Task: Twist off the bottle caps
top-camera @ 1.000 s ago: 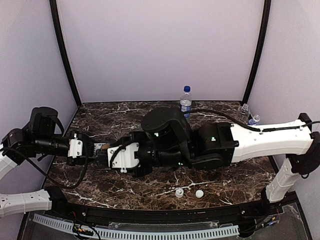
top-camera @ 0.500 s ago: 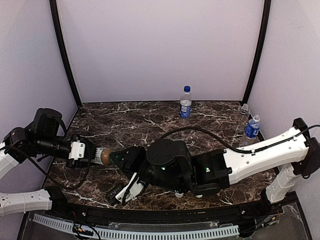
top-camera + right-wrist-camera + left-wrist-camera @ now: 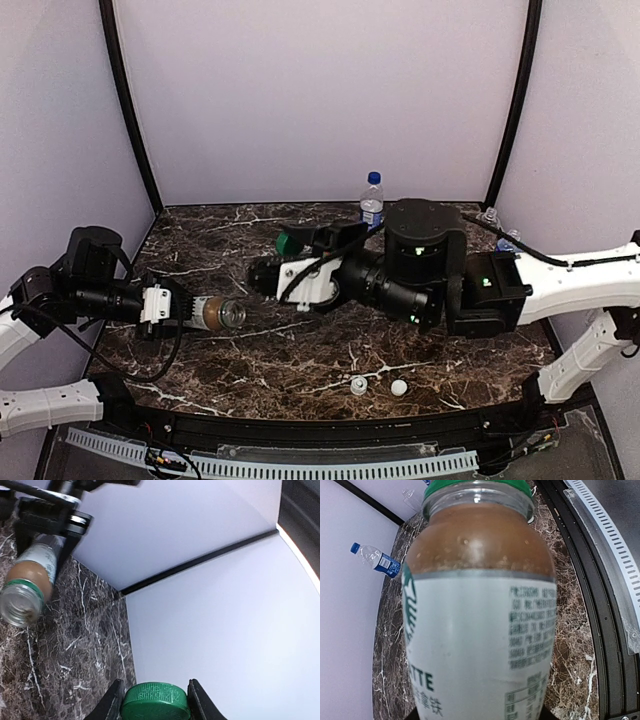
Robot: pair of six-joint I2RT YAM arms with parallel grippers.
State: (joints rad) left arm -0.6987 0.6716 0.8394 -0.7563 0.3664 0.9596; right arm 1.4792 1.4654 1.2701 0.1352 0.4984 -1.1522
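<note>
Top external: right tool [image 3: 155, 700] clamped on green cap [image 3: 290, 242], left tool [image 3: 188, 312] around capless bottle [image 3: 222, 313], white caps [image 3: 399, 387] nearby.

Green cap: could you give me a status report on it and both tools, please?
Left tool shut on latte bottle, mouth bare. Right tool shut on green cap, clear of the bottle. Two white caps loose near front edge, not in the way.

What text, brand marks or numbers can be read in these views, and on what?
"TTE": large green letters on the white label of the coffee bottle, cut off at left.
Green Chinese characters below it: partly cut off, not surely readable.
Fine print on that label: too blurred.
Blue label of the far water bottle: too small.
The green cap: no text shows.
</note>
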